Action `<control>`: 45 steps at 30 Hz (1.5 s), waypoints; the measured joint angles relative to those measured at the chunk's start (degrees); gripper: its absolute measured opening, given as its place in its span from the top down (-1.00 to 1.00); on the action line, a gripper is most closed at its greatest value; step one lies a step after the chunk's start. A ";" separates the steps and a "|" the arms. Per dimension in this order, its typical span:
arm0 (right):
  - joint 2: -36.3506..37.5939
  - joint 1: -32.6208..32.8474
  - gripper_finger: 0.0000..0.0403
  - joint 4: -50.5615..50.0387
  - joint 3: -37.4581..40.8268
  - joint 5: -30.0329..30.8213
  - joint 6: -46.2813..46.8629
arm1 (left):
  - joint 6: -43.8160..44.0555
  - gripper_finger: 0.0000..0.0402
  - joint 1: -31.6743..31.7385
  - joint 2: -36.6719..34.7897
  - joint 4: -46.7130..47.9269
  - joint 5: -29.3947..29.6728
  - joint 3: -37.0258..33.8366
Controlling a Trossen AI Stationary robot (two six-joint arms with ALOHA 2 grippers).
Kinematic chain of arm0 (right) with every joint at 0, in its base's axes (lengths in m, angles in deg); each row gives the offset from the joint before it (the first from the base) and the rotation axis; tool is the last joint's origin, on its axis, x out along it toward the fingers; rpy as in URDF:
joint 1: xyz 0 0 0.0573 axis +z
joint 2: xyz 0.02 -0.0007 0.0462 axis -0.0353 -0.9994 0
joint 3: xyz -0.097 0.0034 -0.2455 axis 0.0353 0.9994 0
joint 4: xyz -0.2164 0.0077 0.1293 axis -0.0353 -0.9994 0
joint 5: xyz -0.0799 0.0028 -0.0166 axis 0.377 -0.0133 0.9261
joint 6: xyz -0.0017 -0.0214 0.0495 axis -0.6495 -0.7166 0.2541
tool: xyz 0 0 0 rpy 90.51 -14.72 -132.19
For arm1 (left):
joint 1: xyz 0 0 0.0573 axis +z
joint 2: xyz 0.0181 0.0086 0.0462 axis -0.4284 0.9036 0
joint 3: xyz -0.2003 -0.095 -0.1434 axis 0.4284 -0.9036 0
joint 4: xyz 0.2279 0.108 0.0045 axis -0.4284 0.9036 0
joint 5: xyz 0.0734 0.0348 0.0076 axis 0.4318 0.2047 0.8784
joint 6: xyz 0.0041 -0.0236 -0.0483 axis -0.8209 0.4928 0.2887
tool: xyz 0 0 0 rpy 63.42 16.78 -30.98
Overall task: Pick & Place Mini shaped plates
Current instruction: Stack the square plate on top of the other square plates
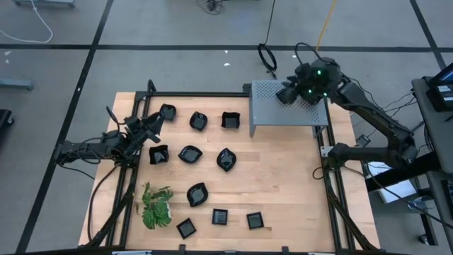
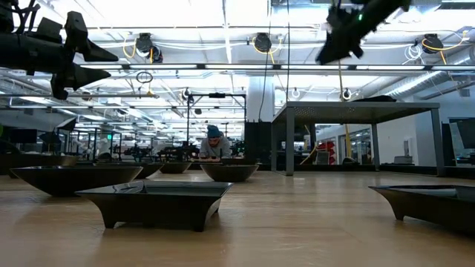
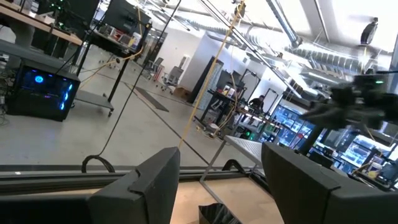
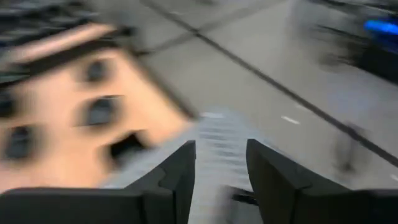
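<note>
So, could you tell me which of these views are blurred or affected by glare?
Right wrist view: heavily motion-smeared, the plates mere dark blobs, the right gripper open. Low view: ceiling lights glare overhead; the nearest plate is crisp. Left wrist view: sharp near the left gripper, the far arm blurred. High view: evenly lit.

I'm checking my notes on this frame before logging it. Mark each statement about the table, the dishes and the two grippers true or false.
1. The right gripper hovers over the grey perforated shelf. True.
2. The right gripper holds a black dish. False: nothing shows between its fingers.
3. The green plant sits at the table's near left corner. True.
4. The left gripper is shut on a dish. False: it is open and empty.
5. Three square dishes line the near edge. True.
</note>
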State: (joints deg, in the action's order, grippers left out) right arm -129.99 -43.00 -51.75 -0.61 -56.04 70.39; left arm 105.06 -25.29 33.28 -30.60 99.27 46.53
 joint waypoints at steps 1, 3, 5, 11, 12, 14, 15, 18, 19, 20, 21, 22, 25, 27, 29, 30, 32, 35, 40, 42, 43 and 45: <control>0.63 2.28 0.35 -0.52 0.00 -2.28 0.24 | 0.00 -0.14 0.00 0.01 0.00 0.00 -0.01; 1.43 7.79 0.37 -3.30 -0.06 -5.27 1.10 | 0.00 -0.14 0.00 0.01 0.00 0.01 0.01; 1.44 14.14 0.39 -8.60 -0.05 -6.44 1.71 | 0.00 -0.14 0.00 0.01 0.01 0.00 0.01; -0.70 35.56 0.43 -13.99 5.58 -7.00 1.36 | 0.00 -0.14 0.00 0.01 0.00 0.00 0.01; -1.10 38.63 0.43 -12.52 7.48 -7.14 0.89 | 0.00 -0.14 0.00 0.01 0.00 0.00 0.01; -2.12 44.11 0.42 -6.51 11.80 -7.11 1.00 | 0.00 -0.14 0.00 0.00 0.01 0.00 0.00; -2.70 46.49 0.42 -2.41 14.15 -7.10 2.32 | 0.00 -0.14 0.00 0.01 0.00 0.00 0.01; -5.20 52.02 0.39 10.32 21.19 -7.88 11.86 | 0.00 -0.14 0.00 0.01 0.00 0.00 0.01; -6.09 53.49 0.38 15.47 23.30 -8.91 15.47 | 0.00 -0.14 0.00 0.00 0.02 0.00 0.01; -7.07 54.93 0.37 20.51 25.37 -10.00 18.82 | 0.00 -0.14 0.00 0.01 0.02 0.01 0.01; -8.11 56.25 0.36 24.85 26.94 -10.32 21.51 | 0.00 -0.14 0.00 0.01 -0.02 0.01 0.01; -9.40 57.72 0.35 29.52 28.37 -10.39 23.26 | 0.00 -0.14 0.00 0.01 0.03 0.00 0.01; -13.22 61.25 0.33 38.75 31.32 -10.12 23.00 | 0.00 -0.14 0.00 0.00 0.00 0.01 0.01; -16.30 63.00 0.32 41.92 32.23 -10.01 20.49 | 0.00 -0.14 0.00 0.01 0.02 0.00 0.01; -19.76 64.36 0.33 43.15 32.41 -9.92 18.22 | 0.00 -0.14 0.00 -0.01 0.01 0.00 0.01; -21.57 64.89 0.33 44.18 32.41 -9.92 17.27 | 0.00 -0.14 0.00 -0.01 0.06 -0.02 0.01; -24.98 65.88 0.34 47.19 32.41 -9.92 16.23 | 0.00 -0.14 0.00 0.00 -0.05 0.02 0.01; -29.02 66.79 0.34 53.59 32.41 -9.97 15.99 | 0.00 -0.14 0.00 0.01 -0.02 0.02 -0.01; -34.11 67.09 0.34 61.94 32.41 -9.92 14.32 | 0.00 -0.14 0.00 0.00 0.03 0.01 0.01; -35.80 67.13 0.34 63.78 32.41 -9.96 12.75 | 0.00 -0.14 0.00 0.00 0.00 0.01 0.01; -36.79 67.23 0.34 64.76 32.39 -9.95 12.01 | 0.00 -0.14 0.00 0.01 0.04 0.00 0.01; -39.09 67.26 0.34 65.60 31.96 -10.26 10.77 | 0.00 -0.14 0.00 0.00 0.00 0.00 0.01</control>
State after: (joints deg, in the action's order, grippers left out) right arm -169.07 24.26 13.85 31.35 -66.30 81.15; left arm 105.06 -25.29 33.27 -30.60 99.27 46.54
